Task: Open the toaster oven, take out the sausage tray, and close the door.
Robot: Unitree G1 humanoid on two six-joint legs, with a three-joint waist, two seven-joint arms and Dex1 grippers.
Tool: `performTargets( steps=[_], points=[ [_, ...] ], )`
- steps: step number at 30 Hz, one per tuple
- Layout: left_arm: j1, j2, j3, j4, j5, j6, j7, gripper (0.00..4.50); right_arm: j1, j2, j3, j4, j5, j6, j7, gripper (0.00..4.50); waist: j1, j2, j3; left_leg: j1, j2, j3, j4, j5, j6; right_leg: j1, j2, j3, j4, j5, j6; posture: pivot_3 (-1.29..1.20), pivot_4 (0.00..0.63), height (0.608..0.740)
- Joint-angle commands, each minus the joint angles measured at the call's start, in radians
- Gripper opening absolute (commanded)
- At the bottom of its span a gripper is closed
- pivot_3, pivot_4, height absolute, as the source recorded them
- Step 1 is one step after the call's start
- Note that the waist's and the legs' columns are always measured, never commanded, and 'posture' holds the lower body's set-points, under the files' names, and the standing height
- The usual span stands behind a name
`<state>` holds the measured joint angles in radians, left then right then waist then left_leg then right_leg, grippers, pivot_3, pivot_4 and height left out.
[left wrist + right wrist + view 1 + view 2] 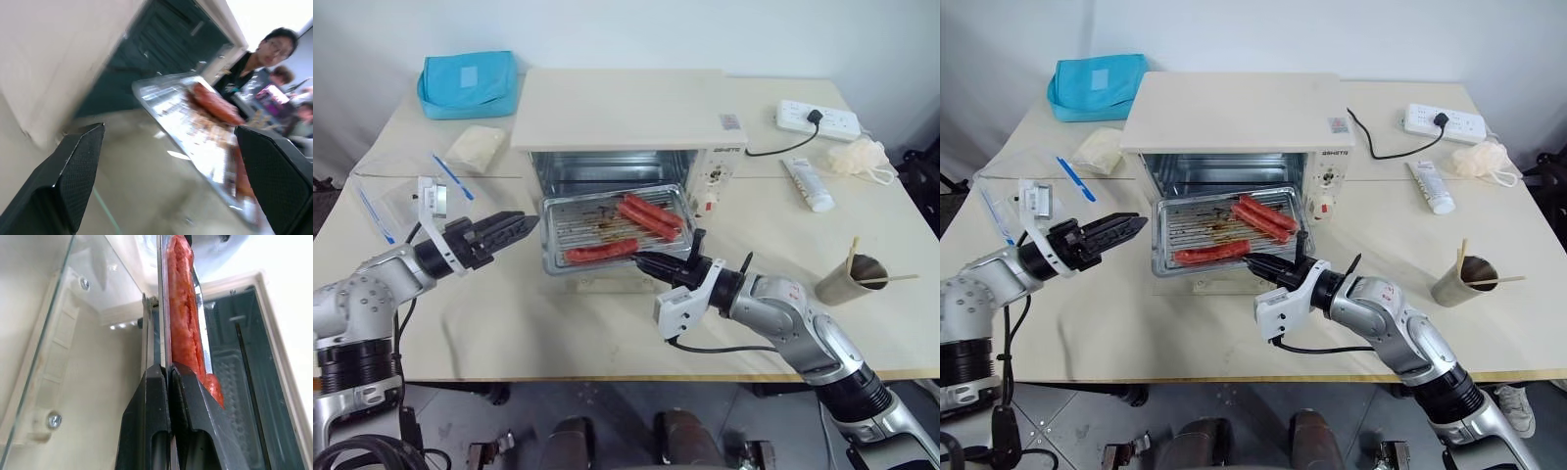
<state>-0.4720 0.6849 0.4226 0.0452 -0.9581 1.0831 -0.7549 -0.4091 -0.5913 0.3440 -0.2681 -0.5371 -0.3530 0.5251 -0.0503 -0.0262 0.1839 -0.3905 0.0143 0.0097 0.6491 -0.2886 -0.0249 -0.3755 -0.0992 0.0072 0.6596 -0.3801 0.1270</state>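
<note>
**Tray held out in front of the open oven**

A boxy cream-white toaster oven [631,122] with a flat top is set at the middle of a pale desk [558,323], toward the back edge. Its glass door [58,333] is folded down flat on the desk, and the ribbed metal cavity is exposed. The shallow silvery sausage tray [617,230], rectangular with rounded corners and a wire rack, is held out in front of the opening, above the door. Three glossy red sausages [649,215] are carried on it. The tray's front rim is pinched by the right gripper [651,264], whose black fingers are closed on the thin metal edge. The left gripper [514,230] is spread wide with nothing between its textured pads, just beside the tray's left end.

A blue fabric pouch [470,83] is seen at the back left corner, a white power strip [818,119] at the back right, and a metal cup [852,279] with sticks near the right edge. A white wall is behind the desk.
</note>
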Motion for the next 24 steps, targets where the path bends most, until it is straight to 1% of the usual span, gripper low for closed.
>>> performTargets(
  steps=[1,7,11,14,18,22,24],
  points=[
    [-0.021,-0.037,0.044,-0.036,-0.106,0.111,0.092,4.50,-0.028,-0.002,-0.023,-0.012,0.028,-0.042,-0.002,0.01,0.008,0.000,0.000,0.000,0.000,0.000,0.001,0.000,0.000,0.000,0.000,0.000,0.000,0.000,0.000,0.00,0.150,0.740],
    [-0.028,-0.090,-0.001,-0.054,-0.105,0.159,0.182,4.50,-0.056,-0.001,-0.022,0.021,0.044,-0.091,0.005,0.01,0.020,-0.001,0.000,0.001,-0.001,0.000,0.004,0.000,0.000,0.001,0.001,0.000,-0.001,0.000,0.000,0.00,0.150,0.740],
    [-0.048,-0.154,0.041,-0.047,-0.166,0.171,0.244,4.50,-0.070,-0.005,-0.019,0.040,0.060,-0.124,0.019,0.01,0.020,-0.001,0.000,0.001,-0.001,0.000,0.004,0.000,0.000,0.001,0.001,0.000,-0.001,0.000,0.000,0.00,0.150,0.740],
    [-0.063,-0.185,0.062,-0.030,-0.214,0.210,0.296,3.91,-0.078,-0.007,-0.013,0.051,0.074,-0.149,0.034,0.00,0.018,-0.001,0.000,0.000,-0.001,0.000,0.004,0.000,0.000,0.001,0.001,0.000,-0.001,0.000,0.000,0.00,0.150,0.740],
    [-0.030,-0.164,0.016,-0.047,-0.170,0.194,0.275,2.72,-0.082,-0.006,-0.011,0.062,0.091,-0.169,0.050,0.00,0.017,-0.001,0.000,0.001,-0.001,0.001,0.003,0.001,-0.001,0.001,0.001,0.000,-0.001,0.000,0.000,0.00,0.150,0.740],
    [-0.033,-0.160,0.033,-0.029,-0.207,0.231,0.291,1.40,-0.079,-0.005,-0.016,0.070,0.099,-0.181,0.059,0.00,0.020,-0.001,0.000,0.000,-0.001,0.000,0.004,0.001,-0.001,0.001,0.001,0.000,-0.001,0.000,0.000,0.00,0.150,0.740],
    [-0.037,-0.175,0.057,-0.012,-0.235,0.255,0.323,0.75,-0.080,-0.006,-0.017,0.075,0.103,-0.186,0.060,0.00,0.020,-0.001,0.000,0.001,-0.001,0.000,0.005,0.001,-0.001,0.001,0.001,0.000,-0.001,0.000,0.000,0.00,0.150,0.740]
  ],
)
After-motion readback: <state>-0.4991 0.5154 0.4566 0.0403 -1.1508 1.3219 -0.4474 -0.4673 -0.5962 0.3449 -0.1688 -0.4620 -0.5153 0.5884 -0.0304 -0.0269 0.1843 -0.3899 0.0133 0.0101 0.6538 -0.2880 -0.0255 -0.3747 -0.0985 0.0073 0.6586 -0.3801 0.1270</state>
